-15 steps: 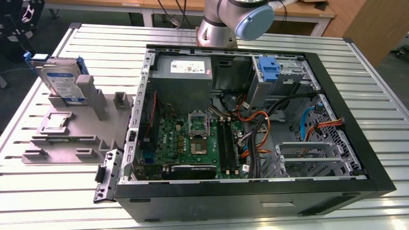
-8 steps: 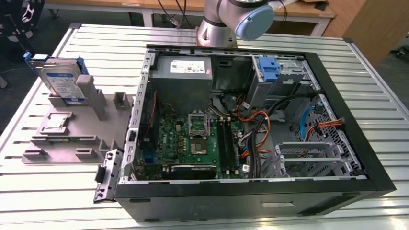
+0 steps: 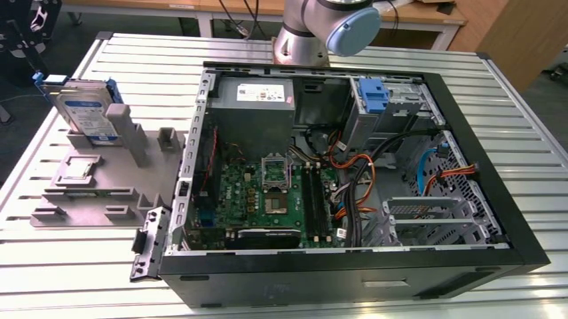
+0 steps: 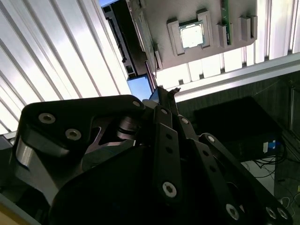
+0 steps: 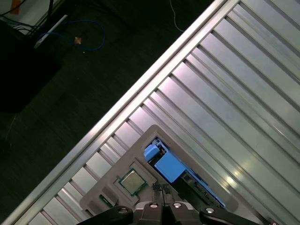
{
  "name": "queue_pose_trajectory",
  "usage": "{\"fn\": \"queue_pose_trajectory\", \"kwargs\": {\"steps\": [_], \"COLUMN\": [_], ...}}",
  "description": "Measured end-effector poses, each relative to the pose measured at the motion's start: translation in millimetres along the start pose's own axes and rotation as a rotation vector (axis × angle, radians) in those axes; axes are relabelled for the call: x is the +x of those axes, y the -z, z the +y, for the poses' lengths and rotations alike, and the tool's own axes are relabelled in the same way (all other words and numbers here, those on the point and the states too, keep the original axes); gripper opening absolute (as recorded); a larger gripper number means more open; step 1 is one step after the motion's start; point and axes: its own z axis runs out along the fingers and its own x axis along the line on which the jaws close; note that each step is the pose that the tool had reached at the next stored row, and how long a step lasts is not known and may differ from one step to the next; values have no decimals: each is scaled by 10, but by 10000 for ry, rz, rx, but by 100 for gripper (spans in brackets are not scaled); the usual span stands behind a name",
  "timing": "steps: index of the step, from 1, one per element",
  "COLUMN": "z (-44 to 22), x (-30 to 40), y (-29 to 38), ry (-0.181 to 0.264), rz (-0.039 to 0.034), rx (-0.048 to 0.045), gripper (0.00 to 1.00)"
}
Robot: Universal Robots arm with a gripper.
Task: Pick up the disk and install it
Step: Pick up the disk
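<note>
In the exterior view, an open computer case [image 3: 355, 269] lies on the ribbed metal tabletop [image 3: 133, 53], with the arm [image 3: 310, 26] rising behind it. On the exterior view's left, beside the case, sits a grey fixture tray [image 3: 98, 193]. The disk [image 3: 86, 109] stands on edge in a slot at the tray's far end, its label facing out. A square processor chip [image 3: 78, 169] lies flat in a pocket nearer the tray's middle. Inside the case, a bare blue bracket [image 3: 373, 96] sits in the far bay next to a grey metal box [image 3: 255, 100] with a white sticker.

In the second wrist view, the pincer [image 4: 164, 91] has its black linkages closing to a point. Its tips are drawn together with nothing between them. Just beyond the tips shows a blue part of the disk [image 4: 140, 86], and further on the tray [image 4: 178, 9] with the chip [image 4: 191, 35].

In the first wrist view, the pincer [image 5: 161, 190] hangs above the tray [image 5: 126, 161], closed and empty. The disk [image 5: 168, 166] is seen edge-on close to the tips, apart from them, and the chip [image 5: 132, 180] lies beside it. Past the tabletop [image 5: 243, 70] edge is a dark floor [image 5: 70, 93].
</note>
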Motion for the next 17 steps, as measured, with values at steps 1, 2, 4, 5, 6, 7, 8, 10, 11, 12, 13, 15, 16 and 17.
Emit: {"fn": "queue_pose_trajectory", "kwargs": {"steps": [1, 2, 4, 5, 6, 7, 8, 10, 11, 12, 13, 15, 16, 17], "z": [0, 0, 0, -1, -1, 0, 0, 0, 0, 0, 0, 0, 0, 0], "x": [0, 0, 0, 0, 0, 0, 0, 0, 0, 0, 0, 0, 0, 0], "y": [0, 0, 1, 0, -1, -1, 0, -1, -1, -1, -1, -1, -1, -1], "ry": [6, 26, 151, 252, 373, 520, 679, 1008, 1115, 1161, 1161, 1167, 1167, 1167], "rz": [0, 1, 8, 11, 16, 23, 30, 45, 50, 52, 52, 52, 52, 52], "rx": [0, 0, 3, 6, 9, 13, 16, 23, 26, 27, 27, 27, 27, 27], "gripper": [10, 10, 10, 10, 10, 10, 10, 10, 10, 10, 10, 10, 10, 10]}}
